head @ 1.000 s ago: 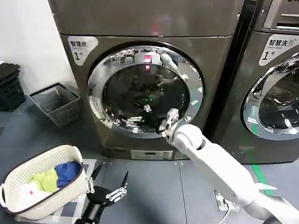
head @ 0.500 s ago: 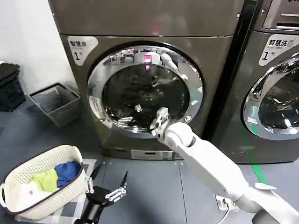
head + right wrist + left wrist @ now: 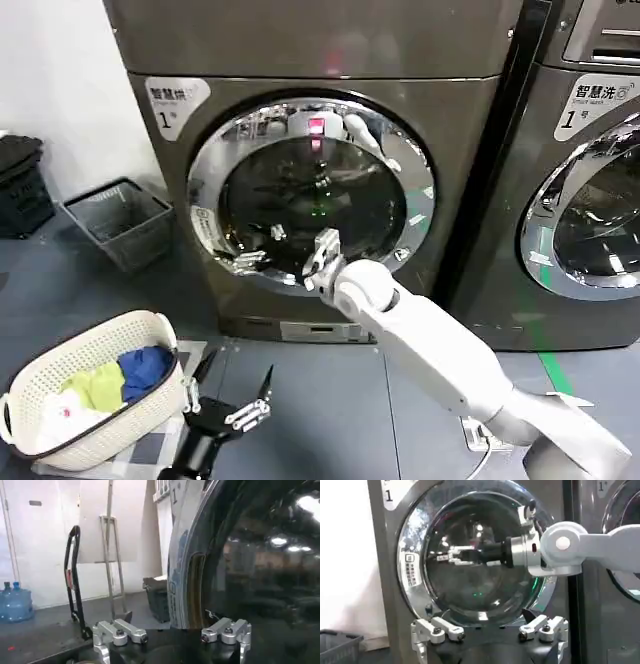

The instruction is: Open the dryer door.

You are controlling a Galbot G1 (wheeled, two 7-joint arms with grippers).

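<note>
The right gripper (image 3: 318,258) hovers before the dryer door (image 3: 312,192), jaws spread, gripping nothing. The door sits closed. The left gripper (image 3: 232,400) waits low beside the laundry basket (image 3: 60,372), jaws apart.

Right gripper (image 3: 445,556) before the dryer door (image 3: 475,555), left gripper (image 3: 490,630) jaws apart

A white label (image 3: 177,103) on the near machine's front, up by the door's left, carries Chinese characters and a big "1". The neighbouring machine's label (image 3: 598,102) reads "智慧洗", small Latin print too fine to read, and "1号".
</note>
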